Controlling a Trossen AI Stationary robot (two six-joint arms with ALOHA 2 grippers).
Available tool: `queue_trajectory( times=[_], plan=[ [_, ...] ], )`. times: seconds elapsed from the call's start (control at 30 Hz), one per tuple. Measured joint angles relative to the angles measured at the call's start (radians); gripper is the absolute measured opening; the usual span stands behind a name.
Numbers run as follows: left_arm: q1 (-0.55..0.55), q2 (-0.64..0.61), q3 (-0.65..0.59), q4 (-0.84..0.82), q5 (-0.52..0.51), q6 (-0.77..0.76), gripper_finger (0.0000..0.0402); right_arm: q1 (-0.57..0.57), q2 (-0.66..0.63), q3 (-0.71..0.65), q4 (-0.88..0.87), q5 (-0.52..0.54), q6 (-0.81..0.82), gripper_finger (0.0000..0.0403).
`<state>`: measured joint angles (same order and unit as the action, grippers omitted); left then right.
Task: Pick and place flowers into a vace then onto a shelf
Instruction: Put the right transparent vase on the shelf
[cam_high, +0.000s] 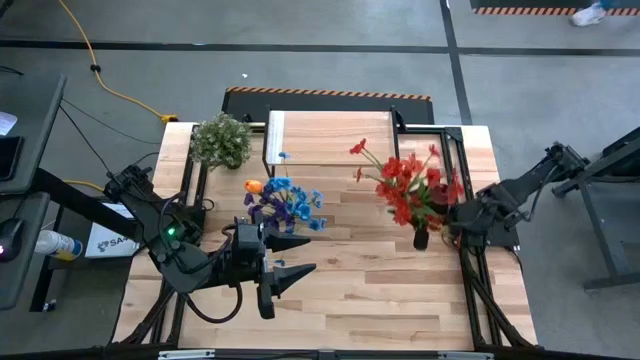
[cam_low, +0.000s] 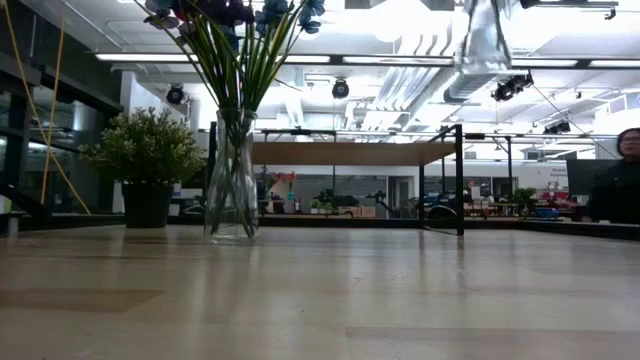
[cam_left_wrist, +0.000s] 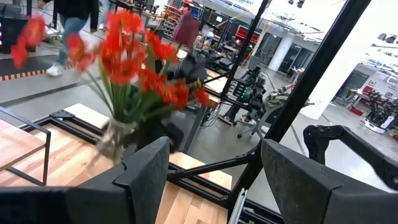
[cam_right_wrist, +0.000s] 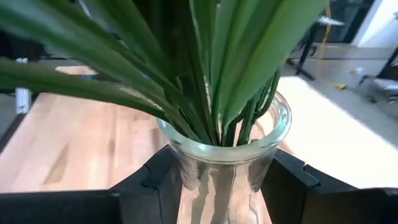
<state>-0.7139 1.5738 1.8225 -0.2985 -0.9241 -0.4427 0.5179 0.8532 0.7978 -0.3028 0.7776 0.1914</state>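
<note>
Red flowers stand in a glass vase; my right gripper is shut on that vase near the table's right edge. Blue, purple and orange flowers stand in a second glass vase, whose base rests on the table's middle. My left gripper is open and empty, near of that vase, its fingers pointing toward the table's right. The shelf stands at the far middle. My right gripper pinches the vase's neck, just below the rim, between its two fingers. The fingers come level from the table's right side. The vase stays about upright with the red flowers above it. Its base is in the air, well above the table.
A bushy pale-green plant in a dark pot stands at the far left, beside the shelf. Black metal frame rails run along the table's left and right sides. A person shows in the room beyond the table.
</note>
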Motion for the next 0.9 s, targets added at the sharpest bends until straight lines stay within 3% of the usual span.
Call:
queue_trajectory(
  times=[0.3, 0.7, 0.9],
  plan=[
    [0.000, 0.000, 0.000, 0.000, 0.000, 0.000, 0.0287, -0.183, 0.002, 0.200, -0.151, -0.072, -0.069, 0.0163],
    [0.000, 0.000, 0.000, 0.000, 0.000, 0.000, 0.0287, -0.560, 0.042, 0.272, -0.140, -0.361, -0.133, 0.0163],
    [0.000, 0.000, 0.000, -0.005, 0.000, 0.000, 0.0287, -0.733, 0.113, 0.272, -0.049, -0.499, -0.188, 0.0163]
  ],
)
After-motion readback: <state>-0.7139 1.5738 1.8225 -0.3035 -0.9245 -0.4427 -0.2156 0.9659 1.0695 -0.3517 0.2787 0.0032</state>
